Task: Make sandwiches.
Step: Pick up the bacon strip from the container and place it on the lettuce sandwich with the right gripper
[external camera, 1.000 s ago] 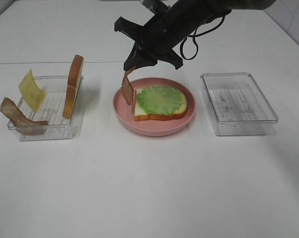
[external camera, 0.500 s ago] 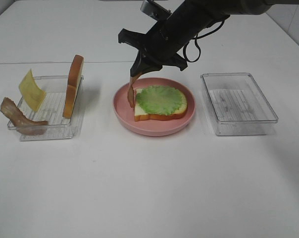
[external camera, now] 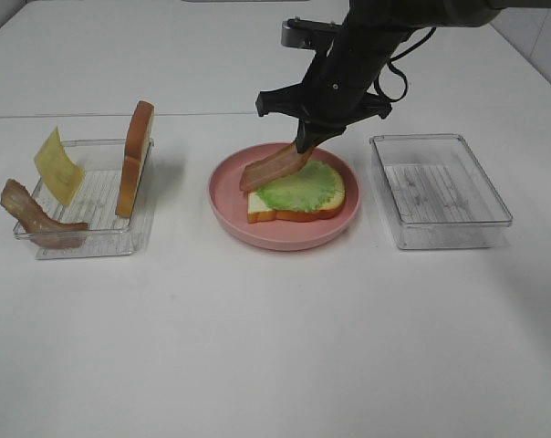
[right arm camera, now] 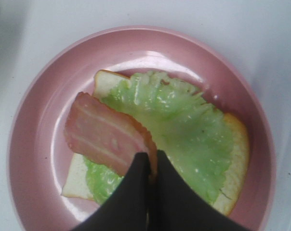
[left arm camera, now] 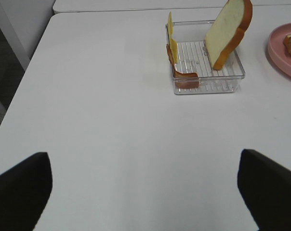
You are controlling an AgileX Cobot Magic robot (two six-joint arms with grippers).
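On the pink plate [external camera: 228, 206] lies a white bread slice [external camera: 257, 210] topped with a green lettuce leaf [external camera: 305, 186]. My right gripper [external camera: 308, 142] hangs above the plate's far side, shut on one end of a bacon strip [external camera: 274, 167]. The strip slants down over the lettuce's left edge. The right wrist view shows the shut fingers [right arm camera: 136, 192] pinching the bacon [right arm camera: 104, 135] above the lettuce [right arm camera: 189, 127] and bread [right arm camera: 238, 161]. My left gripper [left arm camera: 144, 159] is open over bare table, well short of the tray [left arm camera: 208, 87].
The left clear tray [external camera: 93, 239] holds an upright bread slice [external camera: 135, 157], a yellow cheese square [external camera: 57, 164] and a bacon strip [external camera: 34, 216]. An empty clear tray [external camera: 440, 190] stands right of the plate. White table lies in front.
My right gripper has moved rightward over the plate. The bacon, which hung nearly upright at the plate's left, now slants across the lettuce's edge.
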